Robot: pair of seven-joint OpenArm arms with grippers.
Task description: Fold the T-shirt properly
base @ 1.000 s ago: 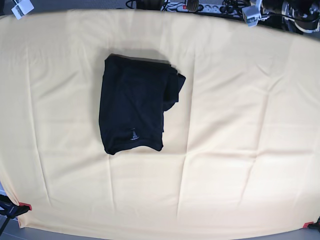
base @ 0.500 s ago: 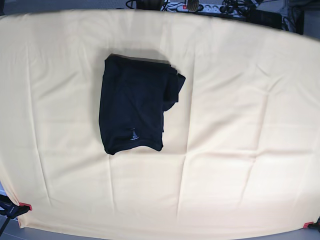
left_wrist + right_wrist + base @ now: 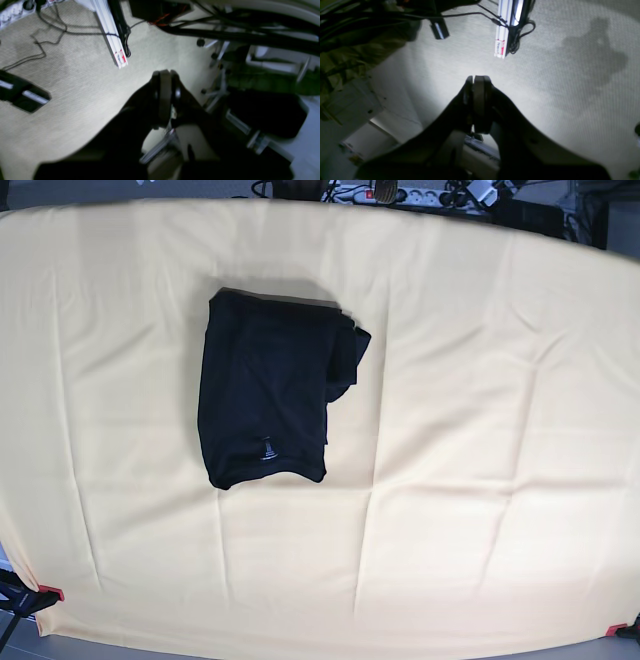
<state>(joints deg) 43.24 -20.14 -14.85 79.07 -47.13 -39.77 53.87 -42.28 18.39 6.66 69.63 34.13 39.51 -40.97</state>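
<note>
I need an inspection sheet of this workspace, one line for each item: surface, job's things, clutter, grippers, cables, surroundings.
Surface: yellow cloth covers the table, with shallow creases; red clamps hold its near corners.
Job's things: T-shirt lies folded into a compact block, a bit of fabric bulging at one side.
Clutter: nothing seen on the cloth.
Grippers: left gripper and right gripper both shut and empty, away from the table.
Cables: power strip and black cables behind the table.
Surroundings: grey carpet, aluminium frame bar.

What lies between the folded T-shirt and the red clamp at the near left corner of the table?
Only bare yellow cloth, creased but with nothing on it, lies between the T-shirt and the red clamp. The base view shows this.
</note>
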